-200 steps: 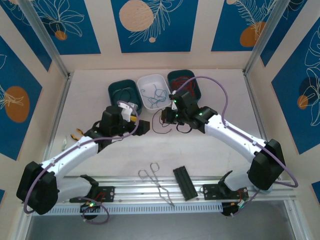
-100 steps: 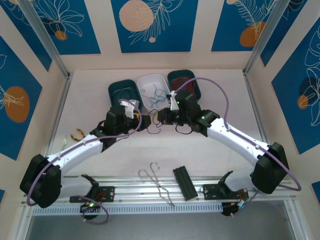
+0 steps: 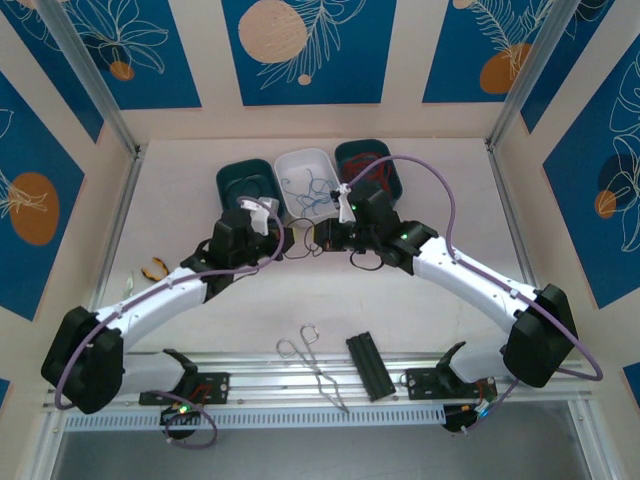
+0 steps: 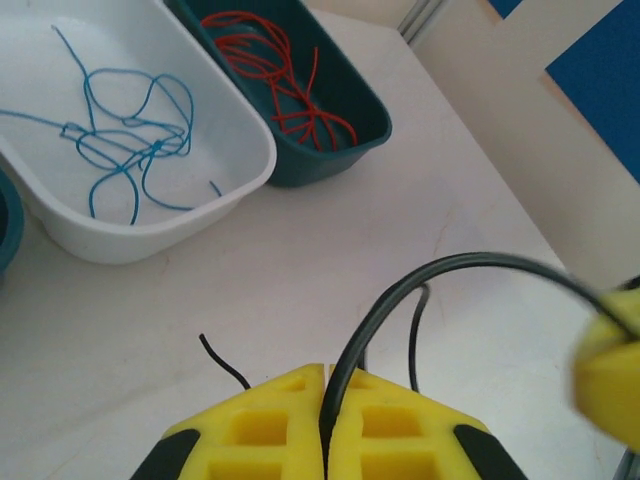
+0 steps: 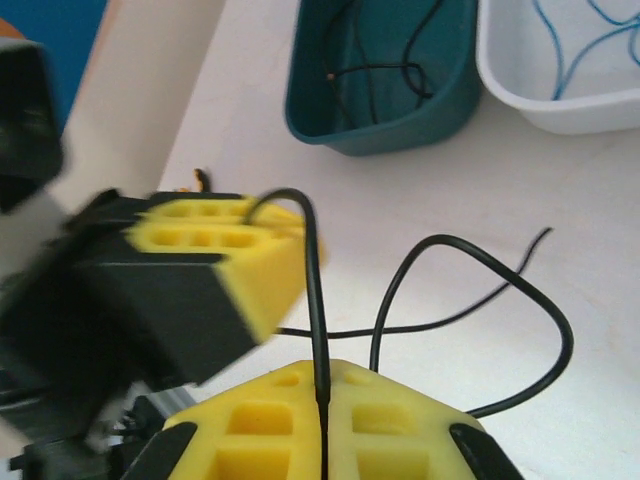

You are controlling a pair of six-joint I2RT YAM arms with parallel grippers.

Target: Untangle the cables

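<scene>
A: What are the end effectors doing?

B: Both are clenched. The left end effector pinches the black cable in the seam between its yellow pads. The right end effector grips a black strand the same way.

A: How close are they?

B: Near, tip toward tip, above the middle of the counter. In the right wrist view the left pad sits just beside the strand.

A: Which way does the cable run?

B: Left to right between the two grips, rising from the left seam and arching over toward the right pad. A short free end sticks out on the left. On the right side a slack loop hangs above the counter, its tip pointing toward the white tray.

A: What is around them?

B: Three trays stand in a row just behind. The white tray is in the middle and holds the blue cable. The right teal tray holds the red cable. The left teal tray holds black strands.

A: And on the near side?

B: Tongs and a black block lie by the rail between the arm bases, well apart from the cable.
</scene>
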